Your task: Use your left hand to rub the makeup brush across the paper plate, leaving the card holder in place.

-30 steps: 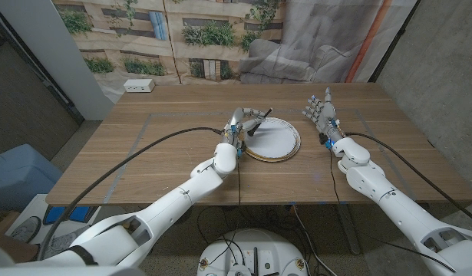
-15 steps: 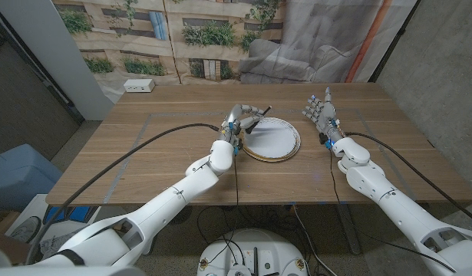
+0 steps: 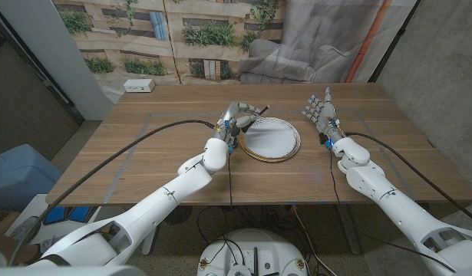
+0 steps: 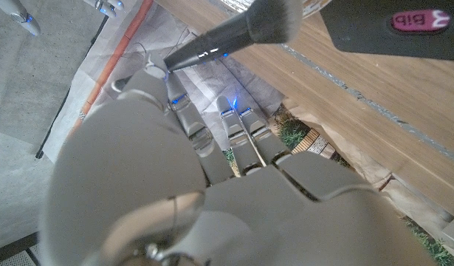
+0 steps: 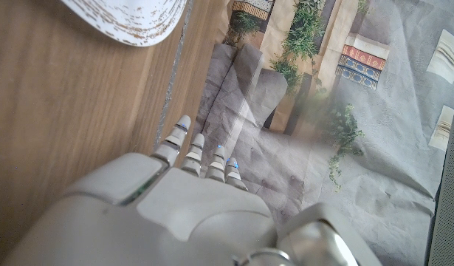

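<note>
The left robot hand (image 3: 237,119) sits at the left rim of the paper plate (image 3: 272,139), its fingers curled around the makeup brush (image 3: 253,113), which it holds by the dark handle. In the head view the handle points up and to the right over the plate's far-left edge. In the left wrist view the brush (image 4: 238,29) shows its dark tapered handle and a pale, fluffy head reaching out past the fingertips (image 4: 184,111), close to the plate and to the wooden worktop (image 4: 404,89). Just beside the brush head in that view is a dark flat thing with a pink label, seemingly the card holder (image 4: 389,28), up off the worktop near the left hand. The plate is white with a brownish rim and lies near the middle of the worktop (image 3: 166,153). The right robot hand (image 3: 320,113) stands to the right of the plate, apart from it, fingers spread and pointing away from the robot, holding nothing. A small white box (image 3: 140,86) sits at the worktop's far left corner.
</note>
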Available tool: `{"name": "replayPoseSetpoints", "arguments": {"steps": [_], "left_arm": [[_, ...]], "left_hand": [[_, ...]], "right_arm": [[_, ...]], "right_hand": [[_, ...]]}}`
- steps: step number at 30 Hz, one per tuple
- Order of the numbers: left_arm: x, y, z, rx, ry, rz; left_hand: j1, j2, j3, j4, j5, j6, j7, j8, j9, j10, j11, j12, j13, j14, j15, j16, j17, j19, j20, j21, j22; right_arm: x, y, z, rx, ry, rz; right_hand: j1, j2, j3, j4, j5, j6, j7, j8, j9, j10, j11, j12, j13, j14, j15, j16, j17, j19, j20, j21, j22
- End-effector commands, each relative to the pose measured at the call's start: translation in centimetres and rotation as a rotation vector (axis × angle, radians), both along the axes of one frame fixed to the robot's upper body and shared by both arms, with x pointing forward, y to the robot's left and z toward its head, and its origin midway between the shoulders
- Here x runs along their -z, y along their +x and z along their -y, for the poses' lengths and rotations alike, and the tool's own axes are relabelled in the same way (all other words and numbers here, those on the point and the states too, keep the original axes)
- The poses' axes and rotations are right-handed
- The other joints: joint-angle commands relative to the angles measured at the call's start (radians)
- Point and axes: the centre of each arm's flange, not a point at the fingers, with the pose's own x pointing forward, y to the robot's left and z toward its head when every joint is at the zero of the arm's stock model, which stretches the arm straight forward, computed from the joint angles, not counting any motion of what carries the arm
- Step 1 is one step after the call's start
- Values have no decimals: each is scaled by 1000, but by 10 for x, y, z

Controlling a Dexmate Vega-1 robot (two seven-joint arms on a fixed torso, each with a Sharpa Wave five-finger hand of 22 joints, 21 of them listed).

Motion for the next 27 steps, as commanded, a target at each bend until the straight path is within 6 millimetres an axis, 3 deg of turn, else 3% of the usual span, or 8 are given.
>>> {"name": "replayPoseSetpoints", "arguments": {"steps": [1,15,27], "left_arm": [[-14,-12,-11,-28,59,53],[-29,-25,-11,-34,110,120],[-26,-32,-23,-81,208,116]], "left_hand": [[9,4,-5,-2,7,0,6,6,5,3,-7,4,-1,-4,-152,2,-1,-4,-9,-2,3],[12,6,-6,-2,7,0,6,7,5,2,-7,4,0,-2,-152,3,0,-2,-9,-2,3],[15,7,-7,-2,7,1,7,7,5,2,-7,4,0,1,-153,4,0,-1,-8,-1,3]], "right_arm": [[0,0,0,-1,0,0],[0,0,0,-1,0,0],[0,0,0,-1,0,0]], "right_hand": [[5,100,-1,5,6,-8,1,5,3,-7,2,7,4,-1,9,4,3,1,7,6,6],[5,99,-1,5,6,-8,0,5,3,-9,1,7,4,-1,9,4,3,1,7,6,6],[6,99,-1,5,6,-8,1,5,3,-9,0,7,4,-1,7,4,3,1,7,6,6]]}}
